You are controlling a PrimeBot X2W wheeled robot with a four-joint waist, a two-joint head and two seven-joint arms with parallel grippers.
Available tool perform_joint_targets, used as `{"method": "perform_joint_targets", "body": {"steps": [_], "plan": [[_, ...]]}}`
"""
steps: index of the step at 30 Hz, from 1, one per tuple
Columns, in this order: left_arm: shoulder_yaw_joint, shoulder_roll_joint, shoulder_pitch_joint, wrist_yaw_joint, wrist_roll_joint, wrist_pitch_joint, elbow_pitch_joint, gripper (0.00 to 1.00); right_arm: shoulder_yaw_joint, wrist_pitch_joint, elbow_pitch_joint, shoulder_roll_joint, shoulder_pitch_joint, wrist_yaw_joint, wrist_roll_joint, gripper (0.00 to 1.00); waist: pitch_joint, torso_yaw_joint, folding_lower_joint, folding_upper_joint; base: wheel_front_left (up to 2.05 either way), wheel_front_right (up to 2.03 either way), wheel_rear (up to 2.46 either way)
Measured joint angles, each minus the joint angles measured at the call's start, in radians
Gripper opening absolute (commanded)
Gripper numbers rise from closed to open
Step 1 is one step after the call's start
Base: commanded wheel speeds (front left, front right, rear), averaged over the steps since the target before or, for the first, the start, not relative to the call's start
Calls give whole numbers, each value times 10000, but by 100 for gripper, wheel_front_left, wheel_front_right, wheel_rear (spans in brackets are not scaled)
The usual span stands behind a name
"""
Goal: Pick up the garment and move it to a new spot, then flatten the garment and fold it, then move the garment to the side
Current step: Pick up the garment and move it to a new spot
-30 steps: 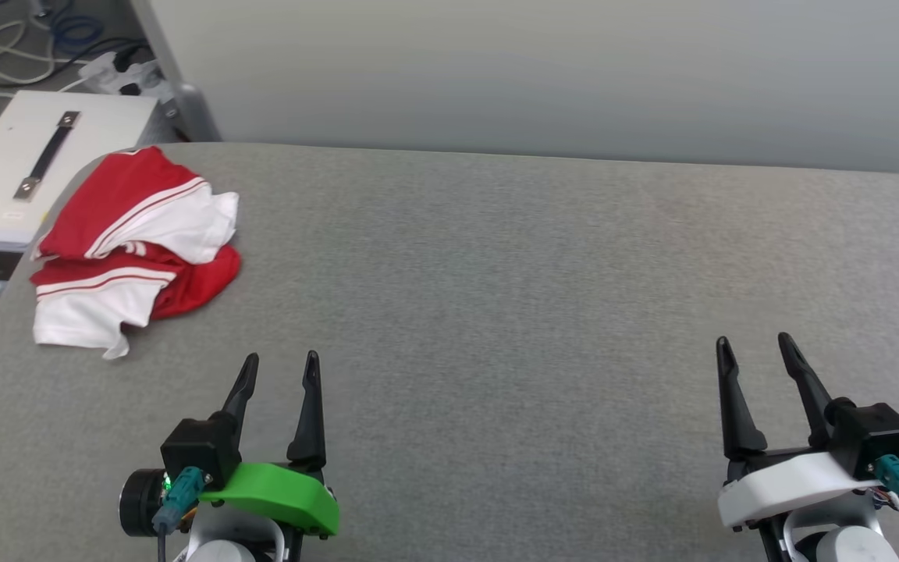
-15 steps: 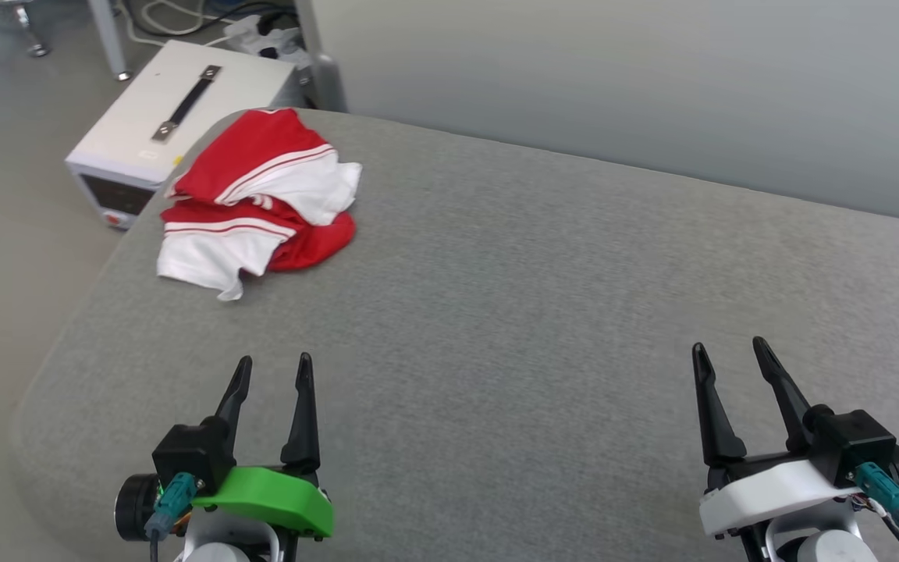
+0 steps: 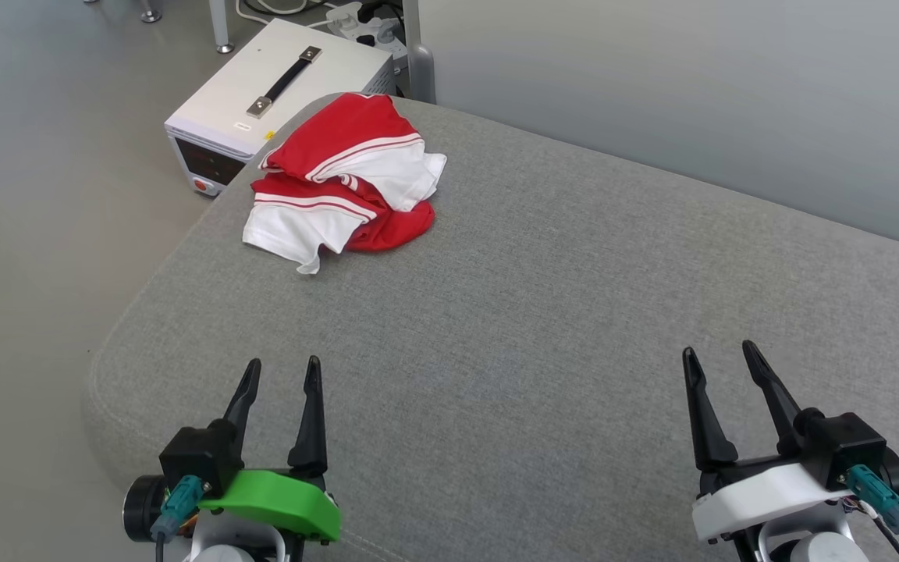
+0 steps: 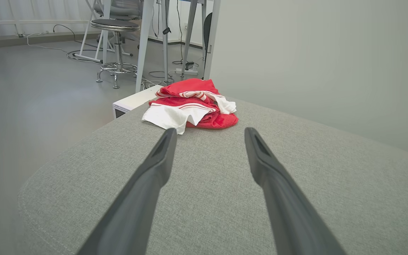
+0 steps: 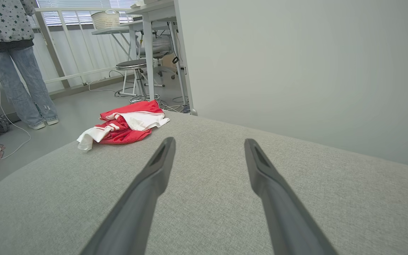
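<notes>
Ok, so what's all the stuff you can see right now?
garment: one, red and white, crumpled at the surface's far left corner
padded surface: one, grey, under it
box: one, white, black handle, on the floor beside that corner
stool: one, dark seat, floor beyond
basket: one, white, far back
person: one, jeans, starry top, standing
left fingers: two, dark, lower left, open
right fingers: two, dark, lower right, open

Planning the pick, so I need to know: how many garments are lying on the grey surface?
1. The garment lies crumpled at the far left corner of the grey surface, near the white box on the floor. Its folds could hide another piece.
</notes>
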Motion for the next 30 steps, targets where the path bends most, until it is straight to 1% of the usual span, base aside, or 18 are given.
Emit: {"method": "perform_joint_targets", "body": {"steps": [10,13,16,21,22,23,25,27,30], "plan": [[81,0,1,0,-36,0,-15,100,82,0,52,0,0,0,0,100,74,-113,0,0,0,0,0],[130,-4,13,-88,-508,0,128,100,92,0,42,2,-1,0,-2,100,125,-212,0,0,0,0,0],[299,-2,6,-113,-583,0,230,100,111,-2,-23,0,-11,0,-38,100,263,-309,0,0,0,0,0],[332,-4,-339,-416,-539,-2,836,100,107,-12,-318,2,-103,0,-337,100,681,-517,0,0,0,0,0],[328,23,-888,-556,-608,0,1365,100,38,-12,-506,8,-246,0,-531,100,942,-625,0,0,0,0,0],[336,59,-1170,-600,-637,-2,1563,100,15,-12,-589,8,-305,0,-616,100,1055,-671,0,0,0,0,0],[276,341,-2006,-681,-736,67,2161,100,-44,-12,-786,-4,-456,0,-828,100,1365,-795,0,0,0,0,0],[240,742,-2849,-729,-878,495,2650,100,-84,-12,-984,-50,-575,0,-901,100,1671,-916,0,0,0,0,0],[215,1398,-4294,-759,-1595,1785,3296,100,-71,-12,-1279,-228,-788,0,-972,100,2184,-1109,1,0,0,0,0]]}}
